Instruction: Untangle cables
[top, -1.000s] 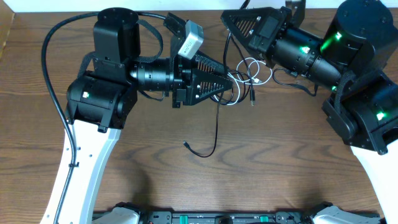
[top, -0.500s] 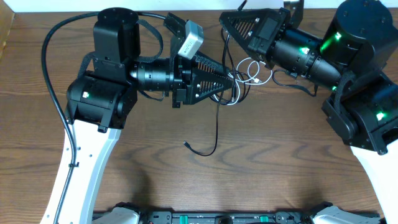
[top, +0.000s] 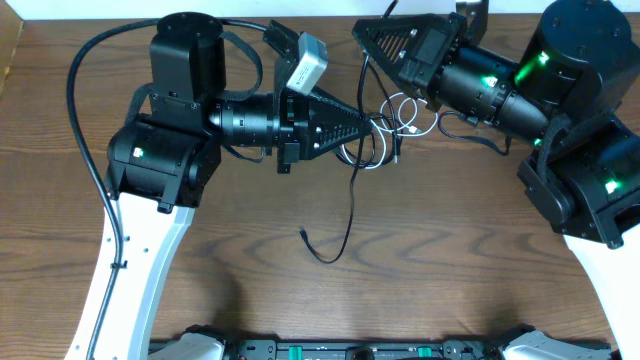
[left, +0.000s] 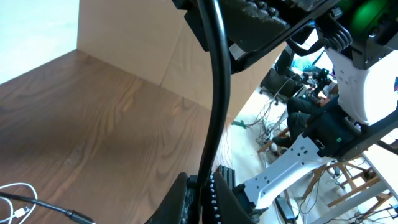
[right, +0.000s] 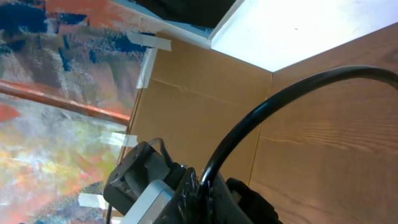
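between the fingers of my left gripper (top: 378, 128) a black cable (top: 350, 195) is pinched tight, and its free end trails down on the table (top: 450, 260) beside that gripper. the white cable (top: 408, 108) lies looped just past its tip. my right gripper (top: 365, 38) is closed too, on the same black cable (right: 261, 112).

Overhead: bright, even, sharp, with soft shadows on the table (top: 440, 260); green indicator lights (top: 545, 57) glow. Left wrist: background brighter than the wood, lines bend at the edges. Right wrist: white panel (right: 298, 25) blown out.
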